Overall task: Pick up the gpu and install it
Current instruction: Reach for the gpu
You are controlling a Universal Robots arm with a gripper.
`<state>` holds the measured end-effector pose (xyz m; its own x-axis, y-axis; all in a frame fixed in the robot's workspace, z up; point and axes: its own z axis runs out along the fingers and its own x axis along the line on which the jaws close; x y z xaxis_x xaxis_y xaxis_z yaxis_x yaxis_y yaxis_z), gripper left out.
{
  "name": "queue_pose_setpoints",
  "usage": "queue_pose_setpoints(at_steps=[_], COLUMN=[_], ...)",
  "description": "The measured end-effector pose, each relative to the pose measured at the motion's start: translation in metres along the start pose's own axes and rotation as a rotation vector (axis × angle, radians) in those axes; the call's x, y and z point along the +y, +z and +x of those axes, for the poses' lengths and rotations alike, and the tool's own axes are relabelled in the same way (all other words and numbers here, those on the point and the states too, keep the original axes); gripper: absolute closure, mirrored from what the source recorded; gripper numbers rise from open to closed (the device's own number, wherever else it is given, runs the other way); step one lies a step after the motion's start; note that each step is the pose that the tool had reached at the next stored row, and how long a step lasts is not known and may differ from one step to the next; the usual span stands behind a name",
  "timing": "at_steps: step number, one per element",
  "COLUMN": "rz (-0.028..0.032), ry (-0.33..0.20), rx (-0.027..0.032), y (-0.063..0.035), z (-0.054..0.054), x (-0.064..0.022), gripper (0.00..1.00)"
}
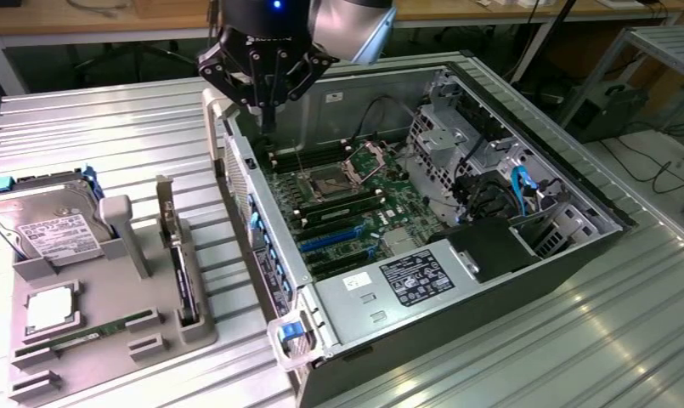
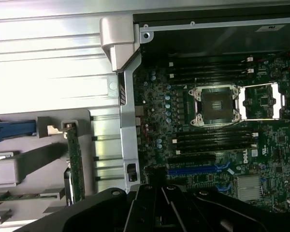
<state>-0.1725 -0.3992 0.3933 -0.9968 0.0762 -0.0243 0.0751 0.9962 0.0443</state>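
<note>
1 gripper (image 1: 269, 126), fingers pressed together and empty, hovers over the open computer case (image 1: 353, 102); the gpu (image 1: 182, 274) stands edgewise in the grey holder (image 1: 104, 340) beside it.

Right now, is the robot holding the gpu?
No, the gpu stands in the gray holder, apart from the gripper over the case.

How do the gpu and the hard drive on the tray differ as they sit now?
The gpu stands on its long edge in a slot, seen edge-on and thin; the hard drive sits tilted, showing its broad face. The gpu looks dark with a pale end bracket; the hard drive is silver with a white label. Both sit in the grey tray, outside the computer case, apart from the hand.
</note>
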Motion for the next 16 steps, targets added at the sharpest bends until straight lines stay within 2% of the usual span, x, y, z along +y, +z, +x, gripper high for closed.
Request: queue_pose_setpoints(at_steps=[16], rz=[0.0000], ry=[0.000], rx=[0.0001], y=[-0.0003], z=[0.0094], x=[-0.0008], gripper=[0.89])
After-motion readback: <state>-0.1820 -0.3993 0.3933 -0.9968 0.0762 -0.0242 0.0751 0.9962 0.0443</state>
